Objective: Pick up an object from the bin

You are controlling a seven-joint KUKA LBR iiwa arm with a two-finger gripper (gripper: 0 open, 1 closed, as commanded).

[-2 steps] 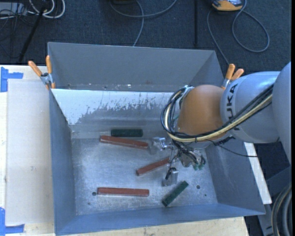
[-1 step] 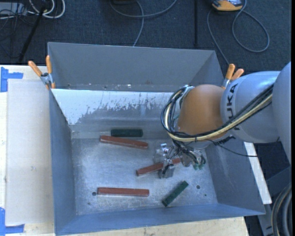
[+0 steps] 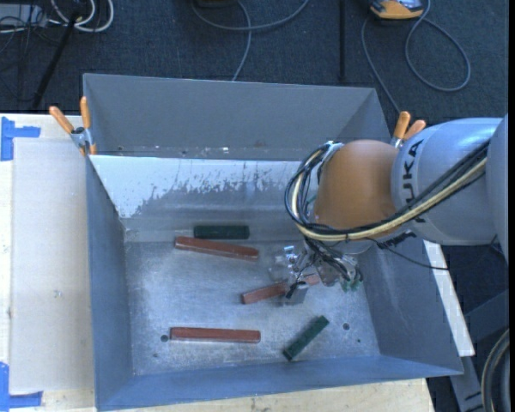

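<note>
Short red-brown stick (image 3: pixel 259 295) lies right of centre on the bin floor, tilted slightly, right end higher. Its right end meets the gripper (image 3: pixel 295 288), which sits low over the floor just right of centre. We cannot tell whether the claw is apart, together or clamped on that stick; the tip is cluttered and partly hidden under the wrist.

Just below and right of the gripper: tilted dark green block (image 3: pixel 305 337), apart from the stick. Lower left of the floor: long red-brown stick (image 3: pixel 215 336), lying nearly level. Upper middle: another red-brown stick (image 3: pixel 216 247), slightly slanted, with a level dark green block (image 3: pixel 221 230) just above it; we can't tell if they touch.

Above the gripper we see the orange cover (image 3: pixel 354 183) with looped cables (image 3: pixel 302 197) round it, and the pale arm (image 3: pixel 463 178) entering from the right edge. Grey bin (image 3: pixel 232 118) takes the middle of the frame.
</note>
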